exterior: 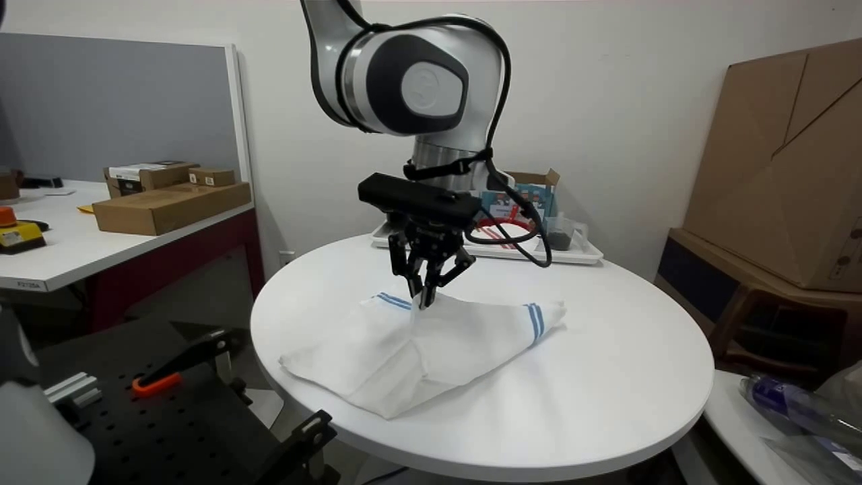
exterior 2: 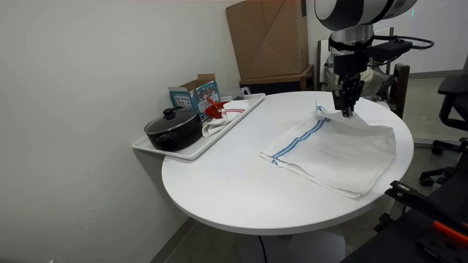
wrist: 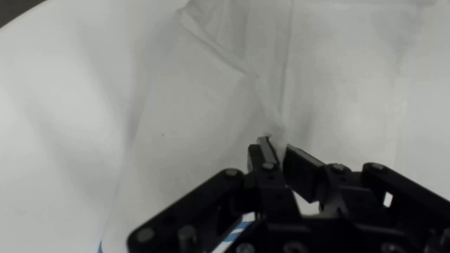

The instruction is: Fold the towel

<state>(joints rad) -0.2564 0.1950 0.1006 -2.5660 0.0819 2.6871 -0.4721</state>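
Apparently mid-fold, the towel (exterior: 448, 347) lay partly doubled, gripper (exterior: 422, 300) pinching its twelve-o'clock side in an exterior view, release and squaring undone.

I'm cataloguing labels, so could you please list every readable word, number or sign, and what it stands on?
Likely "F2125A", blurred: label on the white, maroon-framed table
Too small or blurred to read:
print on the blue cardboard box
print on the small brown cardboard boxes
print on the yellow, red-buttoned box
print on the clear, purple-labelled bottle
marks on the large brown carton
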